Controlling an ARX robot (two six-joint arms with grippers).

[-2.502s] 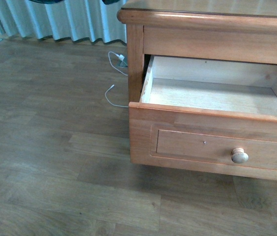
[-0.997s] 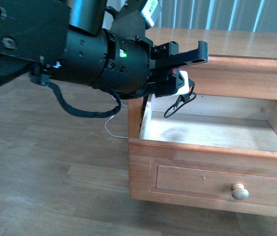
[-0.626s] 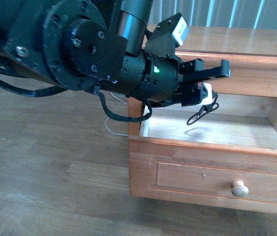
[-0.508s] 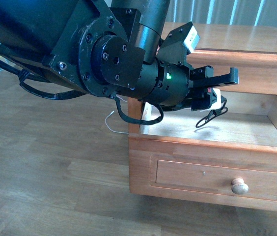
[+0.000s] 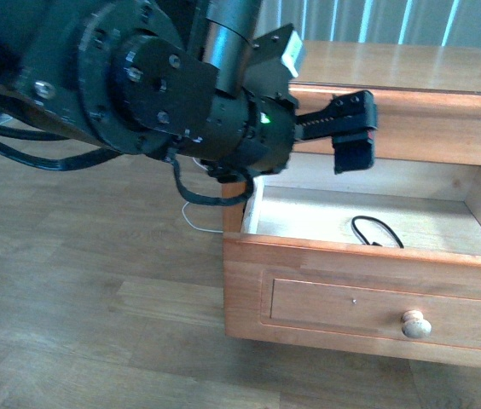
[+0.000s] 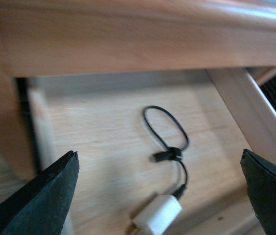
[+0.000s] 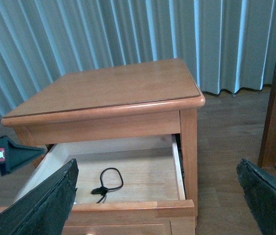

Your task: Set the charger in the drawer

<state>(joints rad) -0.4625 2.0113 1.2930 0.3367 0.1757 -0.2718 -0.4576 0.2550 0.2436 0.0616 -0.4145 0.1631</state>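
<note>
The small white boxy charger (image 6: 157, 215) with black cord (image 6: 170, 154) lies inside the open honey-brown wooden drawer (image 5: 351, 285), the black left gripper (image 5: 354, 128) spread wide and empty above.

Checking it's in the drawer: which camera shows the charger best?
Left wrist view: the charger, white body and black cord, lies on the drawer floor. Front and right wrist views show only the cord loop.
</note>
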